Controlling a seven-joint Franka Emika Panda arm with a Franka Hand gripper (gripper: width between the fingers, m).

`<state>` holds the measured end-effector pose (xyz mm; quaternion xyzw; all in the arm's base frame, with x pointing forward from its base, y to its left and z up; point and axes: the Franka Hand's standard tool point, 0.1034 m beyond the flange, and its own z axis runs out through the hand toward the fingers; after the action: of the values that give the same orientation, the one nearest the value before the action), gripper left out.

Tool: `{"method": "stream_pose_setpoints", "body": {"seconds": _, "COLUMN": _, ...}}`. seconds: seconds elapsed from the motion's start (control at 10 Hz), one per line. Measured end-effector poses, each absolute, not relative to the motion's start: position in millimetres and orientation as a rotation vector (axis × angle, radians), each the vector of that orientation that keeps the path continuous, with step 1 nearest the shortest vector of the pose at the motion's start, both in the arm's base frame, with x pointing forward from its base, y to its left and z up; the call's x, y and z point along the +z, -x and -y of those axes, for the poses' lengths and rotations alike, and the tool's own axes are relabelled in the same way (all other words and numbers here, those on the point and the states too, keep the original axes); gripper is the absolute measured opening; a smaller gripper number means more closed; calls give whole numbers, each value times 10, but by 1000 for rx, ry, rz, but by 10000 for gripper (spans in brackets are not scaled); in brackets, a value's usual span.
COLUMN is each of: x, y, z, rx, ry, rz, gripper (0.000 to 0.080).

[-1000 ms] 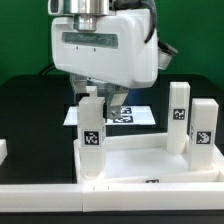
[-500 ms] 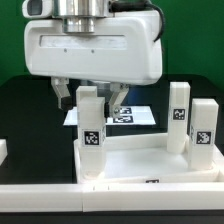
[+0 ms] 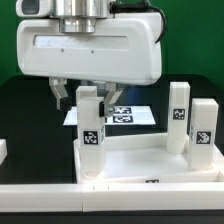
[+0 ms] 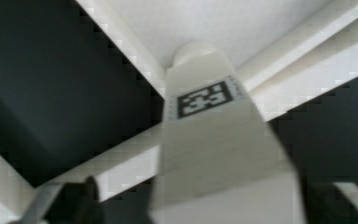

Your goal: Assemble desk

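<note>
Gripper (image 3: pixel 88 97) fingers spread apart around upright leg (image 3: pixel 91 125); looks light, stiff, slick plastic, best pinched on flat sides.

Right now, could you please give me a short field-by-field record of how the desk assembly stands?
claw: above the table, fingers either side of the top of one leg; whether they touch it cannot be told
straddled leg: upright at the desk top's corner on the exterior view's left
desk top: rimmed tray lying on the black table
other upright legs: three, one behind the straddled leg and two on the exterior view's right
marker board: flat behind the desk top
wrist view: looks down the straddled leg, tag visible
</note>
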<state>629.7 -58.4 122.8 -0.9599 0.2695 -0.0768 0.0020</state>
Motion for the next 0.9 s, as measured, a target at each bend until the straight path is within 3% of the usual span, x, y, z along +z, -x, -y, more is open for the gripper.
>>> {"method": "stream_pose_setpoints", "body": {"seconds": 0.2, "x": 1220, "y": -6295, "z": 582, "rx": -237, "ry": 2924, "rz": -1077, "gripper": 284}}
{"method": "stream_pose_setpoints", "body": {"seconds": 0.5, "x": 1209, "y": -6296, "z": 550, "rx": -232, "ry": 2707, "rz": -1515, "gripper": 285}}
{"method": "stream_pose_setpoints", "body": {"seconds": 0.9, "x": 1180, "y": -6235, "z": 585, "rx": -89, "ry": 1878, "rz": -2320, "gripper": 285}}
